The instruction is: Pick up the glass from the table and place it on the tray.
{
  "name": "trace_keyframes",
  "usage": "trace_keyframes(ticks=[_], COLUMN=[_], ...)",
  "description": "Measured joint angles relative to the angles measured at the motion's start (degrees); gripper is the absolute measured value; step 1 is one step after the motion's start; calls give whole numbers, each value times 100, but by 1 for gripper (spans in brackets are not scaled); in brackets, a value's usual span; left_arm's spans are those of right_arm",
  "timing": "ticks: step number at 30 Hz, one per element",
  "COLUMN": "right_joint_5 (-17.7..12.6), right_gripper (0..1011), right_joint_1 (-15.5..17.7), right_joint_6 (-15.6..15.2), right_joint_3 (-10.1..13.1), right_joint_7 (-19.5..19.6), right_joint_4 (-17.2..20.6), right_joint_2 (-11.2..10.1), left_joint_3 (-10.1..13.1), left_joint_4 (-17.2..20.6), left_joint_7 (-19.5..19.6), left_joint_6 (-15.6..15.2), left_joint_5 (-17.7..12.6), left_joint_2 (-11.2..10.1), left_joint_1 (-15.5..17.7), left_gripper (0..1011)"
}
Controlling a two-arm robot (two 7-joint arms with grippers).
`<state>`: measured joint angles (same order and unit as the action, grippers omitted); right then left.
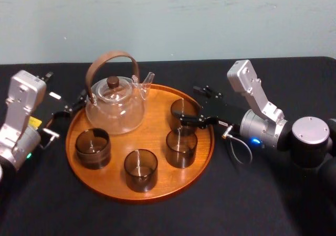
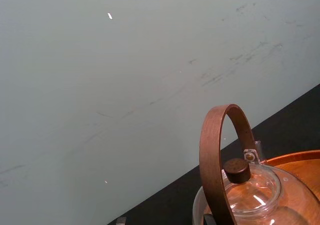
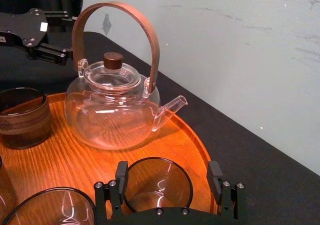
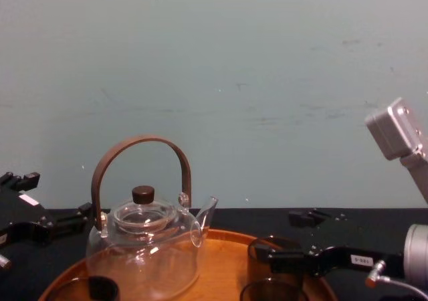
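Head view: the right pincer (image 1: 190,106) reaches over the right rim of the tray (image 1: 157,141), which sits mid-bench (image 1: 42,210). The glass (image 1: 182,111) stands upright on the tray, just inside that rim. The left pincer (image 1: 71,106) rests open at the tray's left rim.

Right wrist view: the right pincer's jaws stand spread on either side of the glass, not clamping it.

Chest view: the glass sits low at the tray's right edge.

Handling: I judge the glass light, rigid, slick and brittle. Grip it mid-wall, across its width, with low force.
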<state>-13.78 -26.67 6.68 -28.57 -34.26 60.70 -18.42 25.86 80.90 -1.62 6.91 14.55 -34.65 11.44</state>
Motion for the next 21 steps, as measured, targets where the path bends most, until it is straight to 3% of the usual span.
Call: trace_keyframes(ticks=[11,21], right_joint_5=[-34,-191], right_gripper=[1002,1002], right_joint_1=[26,224], right_joint_6=[-2,-38], right_joint_3=[13,143], right_joint_7=[-6,1], right_joint_4=[35,579], right_joint_2=[-14,-221], left_joint_3=[0,0], left_joint_4=[0,0], left_joint_7=[0,0], left_joint_6=[0,0], left_joint_5=[0,0], left_joint_2=[0,0], left_joint_1=[-1,-1], left_gripper=[1001,1001])
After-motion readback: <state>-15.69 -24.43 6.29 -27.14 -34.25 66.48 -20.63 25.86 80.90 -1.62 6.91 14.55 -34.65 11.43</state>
